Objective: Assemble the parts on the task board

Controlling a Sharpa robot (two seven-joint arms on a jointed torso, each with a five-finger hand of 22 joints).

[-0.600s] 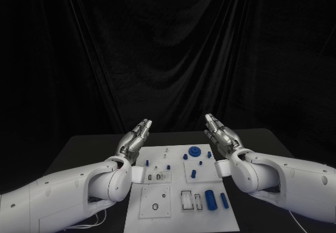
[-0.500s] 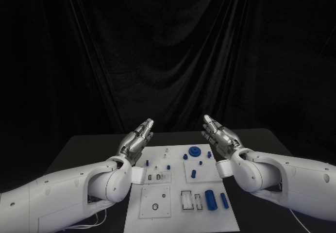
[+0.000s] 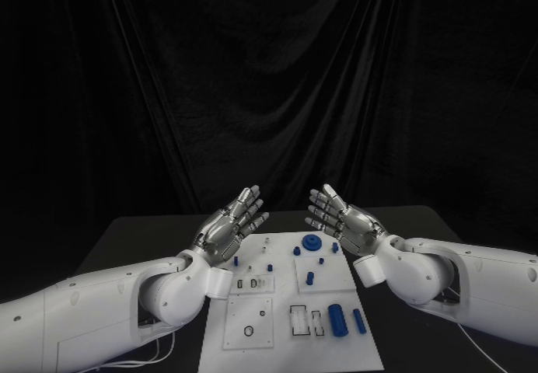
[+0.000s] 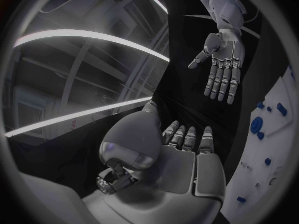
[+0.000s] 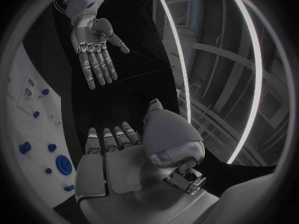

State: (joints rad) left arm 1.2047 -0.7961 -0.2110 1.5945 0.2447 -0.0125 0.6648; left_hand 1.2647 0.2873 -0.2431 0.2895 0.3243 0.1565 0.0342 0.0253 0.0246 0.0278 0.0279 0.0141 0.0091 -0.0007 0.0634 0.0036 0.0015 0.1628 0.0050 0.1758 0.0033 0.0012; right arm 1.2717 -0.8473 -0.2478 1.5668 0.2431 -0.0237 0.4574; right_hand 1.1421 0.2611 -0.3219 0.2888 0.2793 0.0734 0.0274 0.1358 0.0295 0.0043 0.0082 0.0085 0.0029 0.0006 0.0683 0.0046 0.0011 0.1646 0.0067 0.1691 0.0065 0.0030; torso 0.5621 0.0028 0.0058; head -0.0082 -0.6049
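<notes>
Both the left hand [image 3: 233,220] and right hand [image 3: 340,218] hover empty with fingers spread above the task board [image 3: 287,350], whose small blue parts [image 3: 337,319] below them look light, rigid and smooth, best pinched across their sides.

surface: black table [image 3: 134,233] | on it: white task board [image 3: 286,342] (lying flat, mid-table)

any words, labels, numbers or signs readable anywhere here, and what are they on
None can be read.
task board: black outlines and small marks, no legible lettering.
blue parts: no markings visible.
left robot hand and right robot hand: no label or brand visible.
</notes>
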